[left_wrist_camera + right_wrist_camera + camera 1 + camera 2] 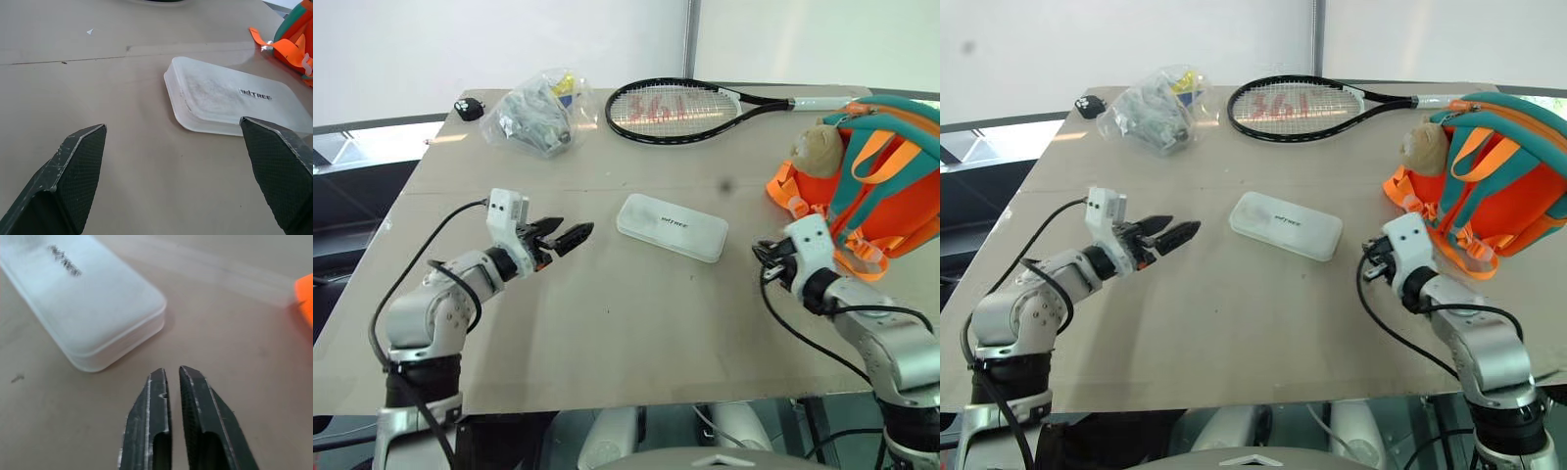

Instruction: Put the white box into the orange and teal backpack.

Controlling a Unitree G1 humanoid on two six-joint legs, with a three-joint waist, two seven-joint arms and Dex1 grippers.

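1. Two grippers sit over the tan table (607,323) in the left eye view. The white box (671,226) lies flat between them, near the table's middle. The left gripper (566,236) points at the box's near end, its black fingers spread apart and holding nothing, with a gap of bare table before the box. The right gripper (766,257) sits just off the box's other end, empty. The orange and teal backpack (881,186) lies at the table's right edge, beyond the right gripper.

2. The right eye view shows the same layout; a tennis racket (1298,108) and a clear plastic bag (1151,113) lie at the far side, well apart from the box.

3. In the left wrist view, the left fingers (73,176) stand wide open. The box (234,100) lies ahead of them, nearer one fingertip than the other, not touched.

4. In the right wrist view, the right gripper (172,374) has its fingers nearly pressed together with only a thin slit between, gripping nothing. The box's rounded corner (146,318) lies just ahead of the tips, apart from them.
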